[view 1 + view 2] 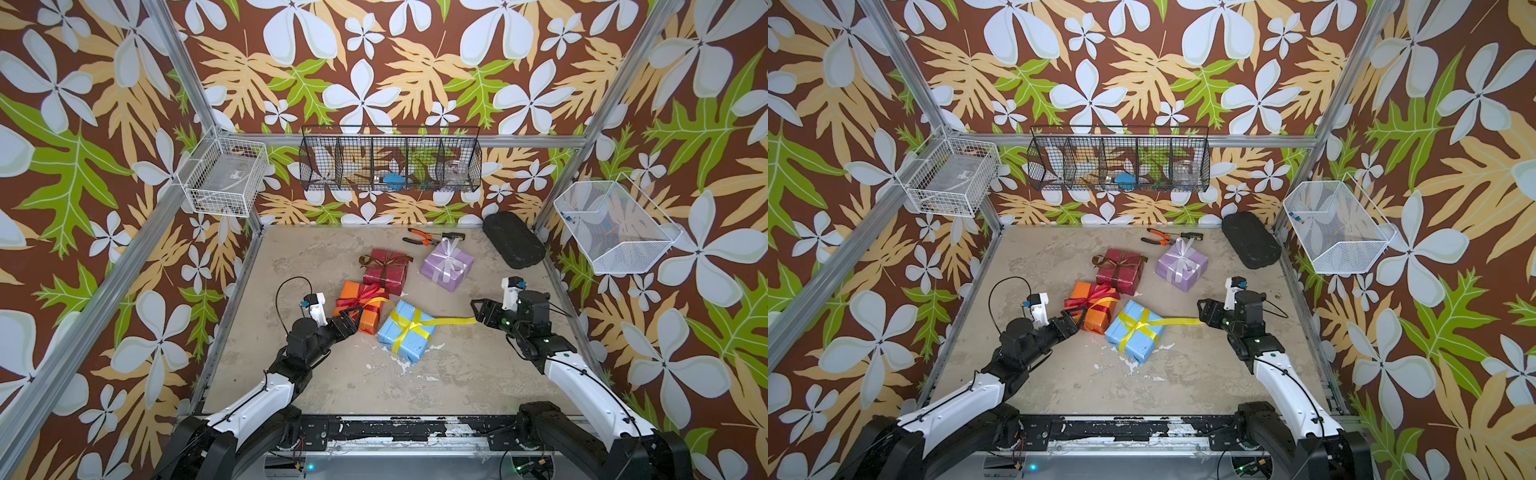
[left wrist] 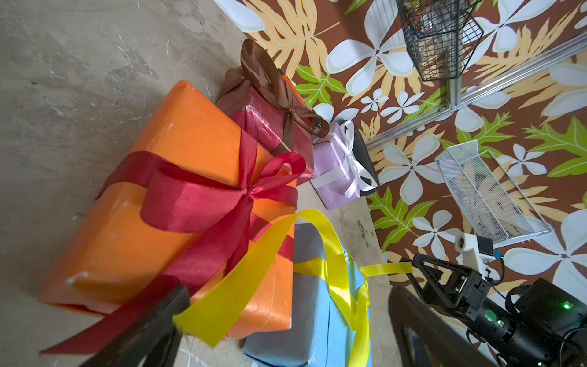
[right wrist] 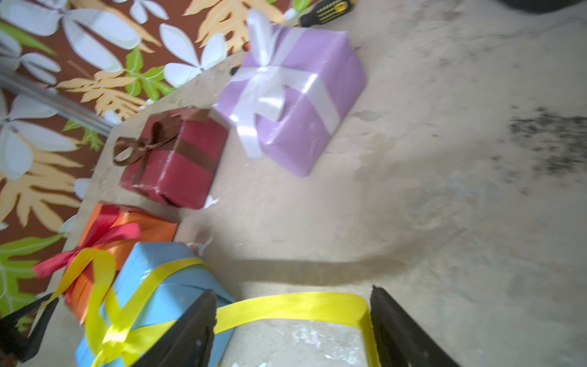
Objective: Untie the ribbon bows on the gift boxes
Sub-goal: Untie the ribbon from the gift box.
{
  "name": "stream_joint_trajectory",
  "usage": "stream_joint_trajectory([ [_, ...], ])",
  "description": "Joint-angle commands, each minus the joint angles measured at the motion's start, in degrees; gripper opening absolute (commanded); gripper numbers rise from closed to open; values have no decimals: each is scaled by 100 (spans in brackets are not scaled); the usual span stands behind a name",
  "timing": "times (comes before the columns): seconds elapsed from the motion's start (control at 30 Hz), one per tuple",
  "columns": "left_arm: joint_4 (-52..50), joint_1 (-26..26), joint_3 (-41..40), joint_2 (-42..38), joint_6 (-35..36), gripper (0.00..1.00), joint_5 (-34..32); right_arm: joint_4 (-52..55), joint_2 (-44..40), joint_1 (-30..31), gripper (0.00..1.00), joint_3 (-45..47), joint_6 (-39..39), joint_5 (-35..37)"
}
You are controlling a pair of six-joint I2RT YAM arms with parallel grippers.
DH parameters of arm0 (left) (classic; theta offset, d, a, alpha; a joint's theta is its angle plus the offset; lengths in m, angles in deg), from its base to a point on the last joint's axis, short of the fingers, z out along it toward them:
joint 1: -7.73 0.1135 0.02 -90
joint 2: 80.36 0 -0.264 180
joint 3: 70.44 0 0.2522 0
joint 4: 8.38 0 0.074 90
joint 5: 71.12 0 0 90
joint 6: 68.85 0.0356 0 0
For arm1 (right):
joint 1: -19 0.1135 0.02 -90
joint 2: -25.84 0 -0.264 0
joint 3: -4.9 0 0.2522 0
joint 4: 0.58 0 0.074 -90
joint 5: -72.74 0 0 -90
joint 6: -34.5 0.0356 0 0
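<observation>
A light blue gift box [image 1: 405,338] lies at the middle of the table. Its yellow ribbon [image 1: 451,321] has no loops and stays knotted on top. One tail reaches across to my right gripper [image 1: 475,312] and lies loose between the open jaws [image 3: 292,330]. The other tail arcs over the orange box [image 1: 348,291] and its end [image 2: 203,314] touches a finger of my open left gripper [image 2: 286,333]. Still tied are the red bow [image 1: 366,293], the brown bow [image 1: 384,259] on the dark red box [image 1: 386,276], and the white bow [image 1: 449,254] on the lilac box [image 1: 451,272].
Orange-handled pliers [image 1: 419,239] and a black oblong case [image 1: 513,245] lie near the back edge. Wire baskets hang on the walls: white ones [image 1: 222,176] [image 1: 611,226] at the sides, a black one [image 1: 390,160] at the back.
</observation>
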Motion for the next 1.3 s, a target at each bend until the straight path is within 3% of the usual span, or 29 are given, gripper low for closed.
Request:
stream_joint_trajectory([
  [0.0,-135,-69,-100,-284,-190,97,-271,189,75,630,77,-206,-192,539],
  [0.13,-575,-321,-14,-489,-104,96,-643,250,281,1426,79,-425,-291,1204],
  [0.2,-881,-430,101,-407,-38,95,-843,172,425,1733,100,-552,-331,1179],
  [0.27,-913,-445,77,-313,-109,95,-933,307,608,2057,100,-757,-425,1461],
  [0.3,-908,-458,61,-267,-172,95,-960,265,696,2089,100,-817,-442,1222],
  [0.47,-303,-635,-79,8,-251,92,-616,-824,997,2098,90,-592,-9,-759],
  [0.6,195,-922,-1,366,-123,85,-209,-1615,1394,2104,76,-393,428,-1550],
  [0.67,334,-1077,80,569,-36,84,-140,-2007,1598,2107,71,-282,631,-1718],
  [0.97,710,-1262,562,1812,284,79,23,-2976,2319,2230,67,-29,1128,-2111],
  [1.27,1429,-1388,698,2779,168,61,558,-3614,2659,2230,65,-2,1368,-2160],
])
